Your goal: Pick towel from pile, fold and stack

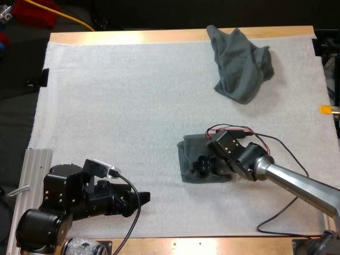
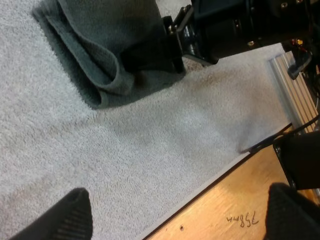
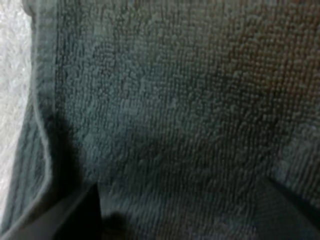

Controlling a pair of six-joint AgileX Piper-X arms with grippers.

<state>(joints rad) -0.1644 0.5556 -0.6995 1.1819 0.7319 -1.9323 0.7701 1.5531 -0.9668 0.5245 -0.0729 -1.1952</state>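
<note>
the table [image 1: 159,37] carried a white mat [image 1: 122,95] over most of its top. a crumpled towel [image 1: 241,66] lay at the mat's far right, well apart from both arms. a folded towel [image 1: 191,159] lay flat on the mat's near right part. the right gripper [image 1: 203,164] was down on the folded towel, its fingers [image 3: 75,217] spread apart over flat cloth, pinching nothing. the left gripper [image 1: 143,197] sat near the mat's near edge, fingers [image 2: 65,217] wide apart, empty.
</note>
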